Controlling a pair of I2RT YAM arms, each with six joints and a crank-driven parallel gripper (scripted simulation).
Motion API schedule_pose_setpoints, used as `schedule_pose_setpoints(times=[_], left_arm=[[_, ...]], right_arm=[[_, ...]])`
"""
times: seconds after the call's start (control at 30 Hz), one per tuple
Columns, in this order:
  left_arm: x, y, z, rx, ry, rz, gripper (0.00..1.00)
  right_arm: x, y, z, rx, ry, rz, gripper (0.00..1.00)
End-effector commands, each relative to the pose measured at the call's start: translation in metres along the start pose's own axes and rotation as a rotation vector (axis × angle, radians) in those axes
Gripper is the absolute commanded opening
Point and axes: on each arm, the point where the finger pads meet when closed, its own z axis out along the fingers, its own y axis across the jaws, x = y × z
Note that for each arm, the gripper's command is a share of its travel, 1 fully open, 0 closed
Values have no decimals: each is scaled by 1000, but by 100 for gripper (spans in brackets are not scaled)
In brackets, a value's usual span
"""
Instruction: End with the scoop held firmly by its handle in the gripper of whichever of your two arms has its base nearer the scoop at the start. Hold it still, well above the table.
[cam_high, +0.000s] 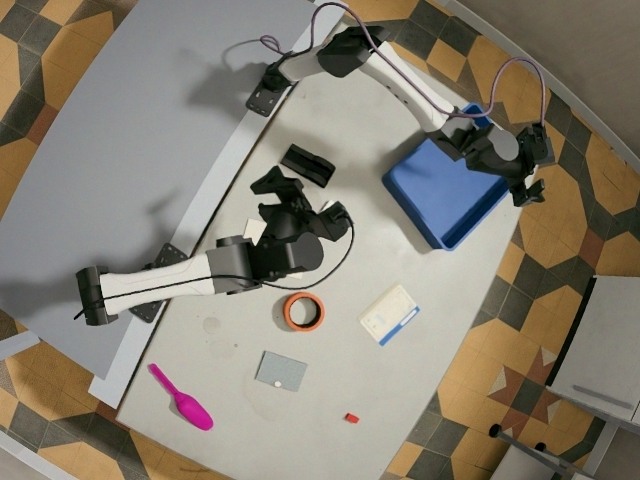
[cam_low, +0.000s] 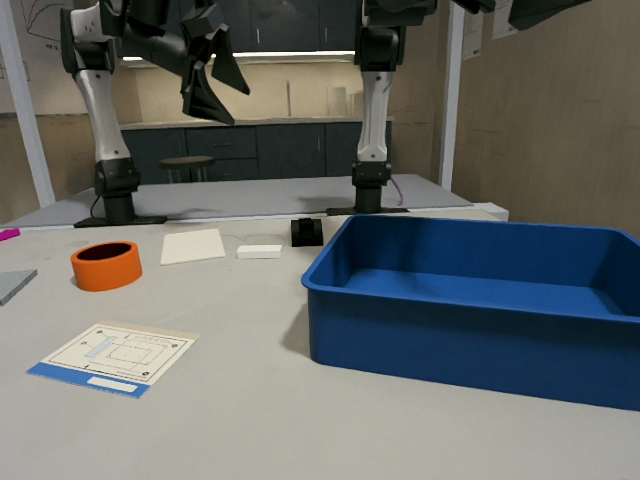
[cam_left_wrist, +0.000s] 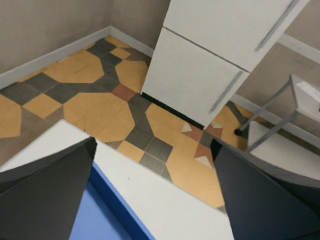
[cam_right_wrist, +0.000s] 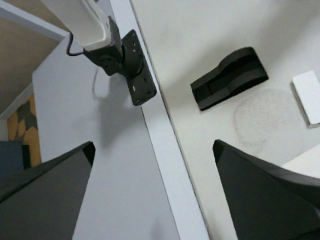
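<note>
Right now, your right gripper (cam_high: 255, 198) (cam_low: 240, 108) (cam_right_wrist: 154, 143) hangs above the tabletop (cam_high: 330, 454) (cam_low: 310, 439) (cam_left_wrist: 165, 200) (cam_right_wrist: 200, 145), its fingers spread wide with nothing between them. Nearest it, you see the black curved object (cam_high: 308, 165) (cam_low: 306, 232) (cam_right_wrist: 230, 77) and the off-white square (cam_high: 253, 228) (cam_low: 192, 246) (cam_right_wrist: 307, 162), with the small white block (cam_low: 259, 252) (cam_right_wrist: 309, 97) lying near both. Farther from that gripper, below it in the top view, you find the orange ring (cam_high: 287, 312) (cam_low: 105, 273), and past that the flat grey pad (cam_high: 281, 370) (cam_low: 14, 284). Your magenta scoop (cam_high: 192, 410) (cam_low: 9, 235) is well apart from the gripper, beyond the right arm's base, lying on the tabletop near a corner. Its slim handle points toward the edge where the arms are mounted. The red piece (cam_high: 352, 417) is farther still. Off on the other side of the right gripper, your left gripper (cam_high: 543, 171) (cam_low: 504, 15) (cam_left_wrist: 154, 140) is up by the outer end of the blue tray (cam_high: 439, 186) (cam_low: 465, 335) (cam_left_wrist: 100, 220), also wide open and empty.
</note>
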Motion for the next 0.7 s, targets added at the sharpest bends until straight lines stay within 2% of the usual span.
schedule_pose_setpoints(times=[0.0,0.57,0.67], left_arm=[[-8,-3,-2,7,-14,-9,100],[-8,-3,-2,7,-14,-9,100],[-8,-3,-2,7,-14,-9,100]], right_arm=[[-5,3,-3,-4,-17,-15,100],[-5,3,-3,-4,-17,-15,100],[8,-3,-7,24,15,14,63]])
